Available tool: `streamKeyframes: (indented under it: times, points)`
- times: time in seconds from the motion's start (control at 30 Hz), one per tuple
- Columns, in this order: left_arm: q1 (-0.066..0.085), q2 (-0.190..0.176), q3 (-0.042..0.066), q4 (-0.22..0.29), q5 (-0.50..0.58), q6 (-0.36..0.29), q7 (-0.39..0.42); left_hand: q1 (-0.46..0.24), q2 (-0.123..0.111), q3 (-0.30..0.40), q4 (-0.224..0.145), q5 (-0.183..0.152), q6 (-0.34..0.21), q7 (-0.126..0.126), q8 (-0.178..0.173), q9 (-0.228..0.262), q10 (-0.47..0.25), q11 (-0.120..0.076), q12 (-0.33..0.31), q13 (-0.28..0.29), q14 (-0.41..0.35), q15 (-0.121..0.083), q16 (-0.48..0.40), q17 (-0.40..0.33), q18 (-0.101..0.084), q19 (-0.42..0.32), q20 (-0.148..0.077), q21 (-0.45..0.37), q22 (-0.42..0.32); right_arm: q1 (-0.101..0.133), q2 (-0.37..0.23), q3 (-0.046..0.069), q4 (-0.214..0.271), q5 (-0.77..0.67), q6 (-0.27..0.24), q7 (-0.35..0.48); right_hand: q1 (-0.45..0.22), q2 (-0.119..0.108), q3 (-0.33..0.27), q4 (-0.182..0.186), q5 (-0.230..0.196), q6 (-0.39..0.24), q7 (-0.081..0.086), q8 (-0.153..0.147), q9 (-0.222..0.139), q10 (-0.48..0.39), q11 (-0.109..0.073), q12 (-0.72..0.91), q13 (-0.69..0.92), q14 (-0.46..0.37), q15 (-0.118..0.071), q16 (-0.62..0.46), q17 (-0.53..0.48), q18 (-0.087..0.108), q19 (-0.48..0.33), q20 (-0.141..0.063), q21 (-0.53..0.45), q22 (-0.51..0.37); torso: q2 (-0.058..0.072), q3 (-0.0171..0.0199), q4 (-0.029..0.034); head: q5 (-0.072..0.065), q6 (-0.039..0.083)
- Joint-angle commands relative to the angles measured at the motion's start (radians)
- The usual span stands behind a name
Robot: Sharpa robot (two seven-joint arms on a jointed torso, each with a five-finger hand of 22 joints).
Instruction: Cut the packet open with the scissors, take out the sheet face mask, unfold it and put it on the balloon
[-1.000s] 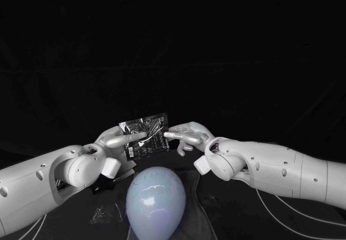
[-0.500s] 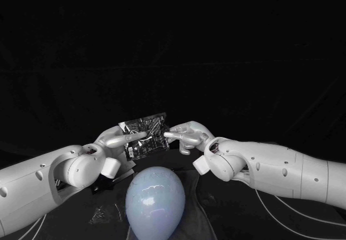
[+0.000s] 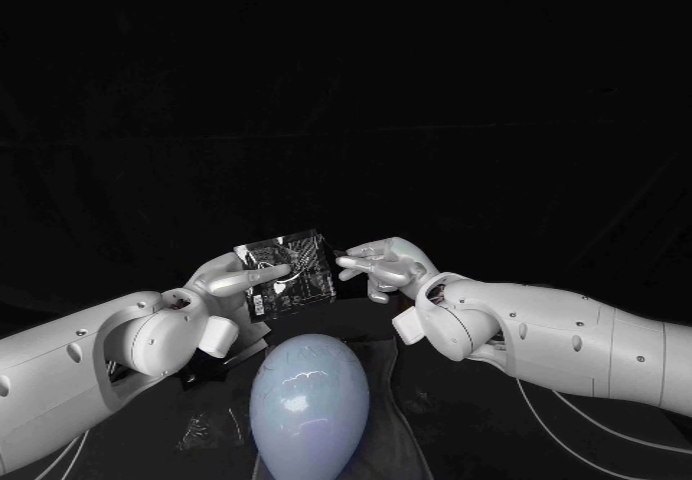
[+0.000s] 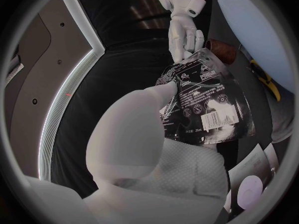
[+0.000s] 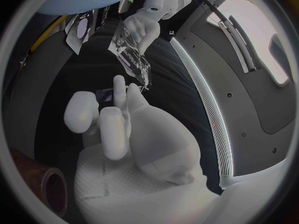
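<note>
Black table [image 3: 462, 440] under a dark backdrop, seen from the head camera, with both white arms reaching in from the near corners.

(a) Left hand [image 3: 242, 277] — holds the packet [image 3: 290, 271] by its left edge, above the table and upright with a slight tilt. In the left wrist view a fingertip of this hand [image 4: 134, 134] presses on the packet's printed face [image 4: 209, 102], where small print and a barcode can be read.

(b) Right hand [image 3: 381, 267] — holds the packet's right edge. Its fingers are closed, some reaching left to that edge and others curled under. In the right wrist view the fingertips [image 5: 119, 84] stop at the packet's lower edge [image 5: 131, 52].

(c) Balloon [image 3: 306, 405] — pale and egg-shaped, standing on the table on the near side of both hands, directly below the packet in the head view and apart from it. Its curved surface also appears at the rim of the left wrist view [image 4: 264, 30].

(d) Small crinkled scrap [image 3: 209, 430], lying on the table just left of the balloon; what it is cannot be told.
</note>
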State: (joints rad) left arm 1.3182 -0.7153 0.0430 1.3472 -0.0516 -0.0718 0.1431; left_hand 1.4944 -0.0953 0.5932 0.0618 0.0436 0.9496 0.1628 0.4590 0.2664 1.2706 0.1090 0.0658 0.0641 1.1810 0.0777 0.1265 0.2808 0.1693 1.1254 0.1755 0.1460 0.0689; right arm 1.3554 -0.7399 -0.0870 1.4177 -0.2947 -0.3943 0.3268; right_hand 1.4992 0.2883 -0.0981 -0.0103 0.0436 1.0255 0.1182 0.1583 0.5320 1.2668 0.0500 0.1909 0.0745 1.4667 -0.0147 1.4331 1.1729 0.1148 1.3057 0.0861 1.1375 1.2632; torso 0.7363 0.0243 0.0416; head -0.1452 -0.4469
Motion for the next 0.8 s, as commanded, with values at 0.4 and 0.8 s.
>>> streamKeyframes:
  times: [0.4,0.8]
  points:
    - [0.001,0.002,0.001,-0.005,-0.004,0.014,0.009,0.001,0.013,0.001,-0.005,0.005,-0.001,0.009,0.004,0.127,0.004,0.001,-0.002,0.001,-0.004,-0.002,-0.004,0.002,0.014,-0.001,0.003,-0.002,0.002,0.025,-0.010,0.006,-0.007,-0.055,-0.087,-0.020,-0.080,-0.013,0.146,-0.076,0.006,0.020,-0.022,0.081,0.089,0.084,-0.021,0.005,0.049,0.048,-0.026,0.044,0.122,-0.021,0.031,-0.017,0.051,0.037,0.000,-0.0001,0.0004,-0.001,0.004]
    - [0.001,0.006,-0.001,-0.012,-0.010,0.014,0.007,0.001,0.013,0.001,-0.005,0.005,-0.001,0.009,0.004,0.127,0.004,0.001,-0.002,0.001,-0.004,-0.002,-0.004,0.002,0.014,-0.001,0.003,-0.002,0.002,0.144,0.037,0.010,-0.139,-0.173,-0.158,-0.102,-0.237,-0.028,0.294,-0.193,0.005,-0.012,-0.027,0.134,0.215,0.086,-0.028,0.023,0.120,0.059,-0.029,0.063,0.181,-0.027,0.047,-0.020,0.080,0.062,-0.001,-0.0020,0.0002,-0.003,0.008]
